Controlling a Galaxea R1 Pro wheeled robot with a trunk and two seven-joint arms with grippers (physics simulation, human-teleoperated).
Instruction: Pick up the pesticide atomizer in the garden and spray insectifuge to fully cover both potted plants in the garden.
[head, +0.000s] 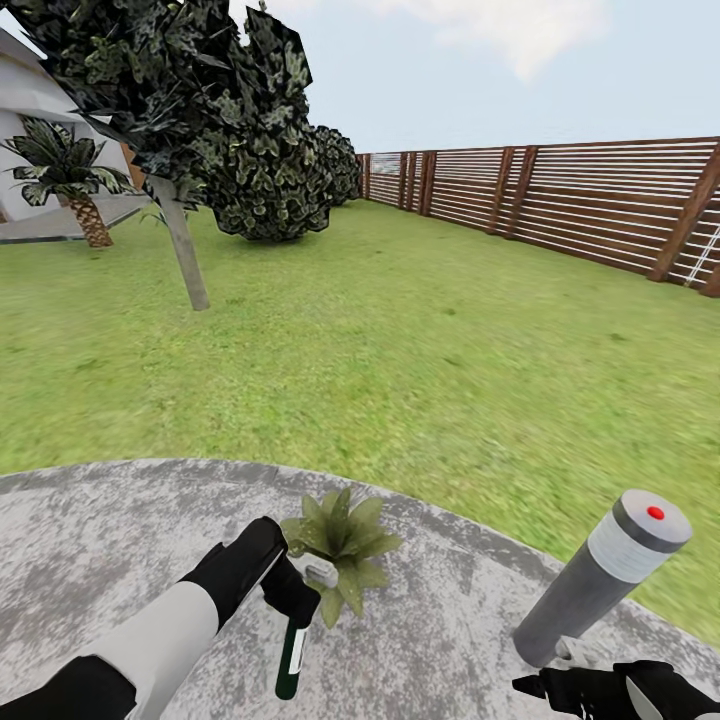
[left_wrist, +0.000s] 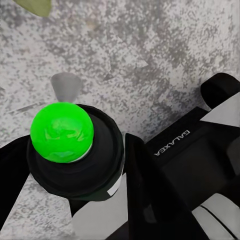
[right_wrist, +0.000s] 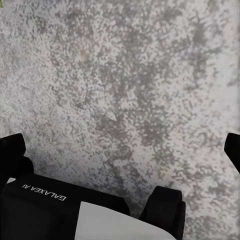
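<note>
Outdoors, on a grey round paved patio (head: 120, 540) edged by green lawn (head: 400, 350), the robot's left gripper (head: 290, 592) is clamped on the slim dark green pesticide atomizer with a white label band (head: 292, 655). In the head view the bottle hangs down from the black fingers, its top hidden by the hand near the leaves of a low olive-green potted plant (head: 343, 540), a small rosette of broad pointed leaves growing from the paving. The nozzle end sits just beside the plant, with bare paving showing between it and the nearest leaf tip.

The left wrist view looks down along the bottle: a bright green round cap or end (left_wrist: 62, 132) sits in a dark collar between the black fingers, with speckled grey paving below and a single leaf tip (left_wrist: 35, 6) at the frame's edge.

The right gripper (head: 545, 686) rests low at the lower corner of the head view, near the base of a grey bollard lamp post with a red dot on top (head: 600, 580). Its wrist view shows its black fingers spread apart over bare paving, holding nothing.

A brown slatted wooden fence (head: 600, 200) and dark leafy trees (head: 200, 100) stand beyond the lawn.

Judging by this, the pick-up is done and the robot is at the first plant, placed to spray it. No spray mist is visible, so whether this plant is covered cannot be told. A second plant remains to be reached.
</note>
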